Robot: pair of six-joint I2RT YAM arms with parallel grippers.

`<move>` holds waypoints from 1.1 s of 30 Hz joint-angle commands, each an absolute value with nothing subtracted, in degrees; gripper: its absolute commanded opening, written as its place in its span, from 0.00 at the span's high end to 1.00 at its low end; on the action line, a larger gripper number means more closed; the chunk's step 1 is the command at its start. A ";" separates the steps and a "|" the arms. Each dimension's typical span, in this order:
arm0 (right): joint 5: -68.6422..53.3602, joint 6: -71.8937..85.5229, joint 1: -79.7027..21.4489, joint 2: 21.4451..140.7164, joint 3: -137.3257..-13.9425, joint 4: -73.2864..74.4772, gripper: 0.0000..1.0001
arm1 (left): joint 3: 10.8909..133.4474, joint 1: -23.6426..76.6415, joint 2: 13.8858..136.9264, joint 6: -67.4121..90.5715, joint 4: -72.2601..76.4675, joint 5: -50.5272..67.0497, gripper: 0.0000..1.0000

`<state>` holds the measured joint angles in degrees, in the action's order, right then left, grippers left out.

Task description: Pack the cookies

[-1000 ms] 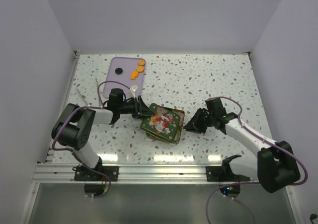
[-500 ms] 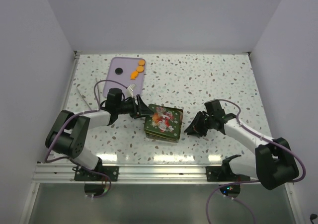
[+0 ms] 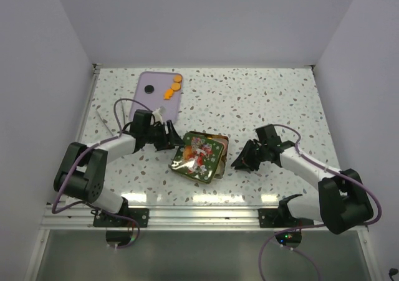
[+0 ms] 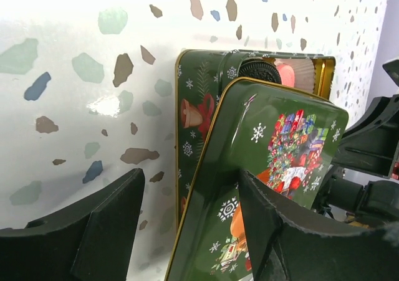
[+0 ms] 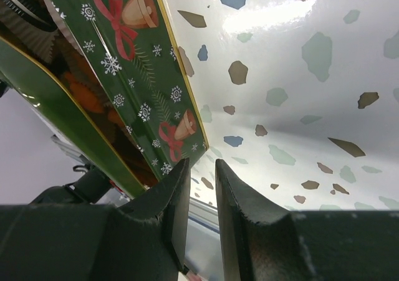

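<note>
Atop tin (image 3: 215,145), lid (image 3: 196,156) (askew)

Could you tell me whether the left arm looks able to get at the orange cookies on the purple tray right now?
Probably yes: the left tool is open and empty, the orange cookies lie uncovered on the purple tray just beyond it, nothing between.
</note>
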<state>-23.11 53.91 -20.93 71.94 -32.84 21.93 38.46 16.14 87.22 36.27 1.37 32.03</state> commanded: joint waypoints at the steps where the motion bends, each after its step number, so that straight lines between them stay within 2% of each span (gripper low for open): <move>1: -23.38 53.00 -20.83 72.33 -35.07 21.71 0.73 | 39.64 16.00 85.61 31.82 -5.27 26.02 0.33; 15: -24.26 54.05 -21.09 72.08 -35.16 20.12 0.74 | 38.76 16.96 86.48 38.23 -2.55 27.07 0.36; 33: -23.82 53.96 -21.09 71.01 -34.36 20.22 0.73 | 49.57 18.54 93.43 42.71 -10.63 22.24 0.41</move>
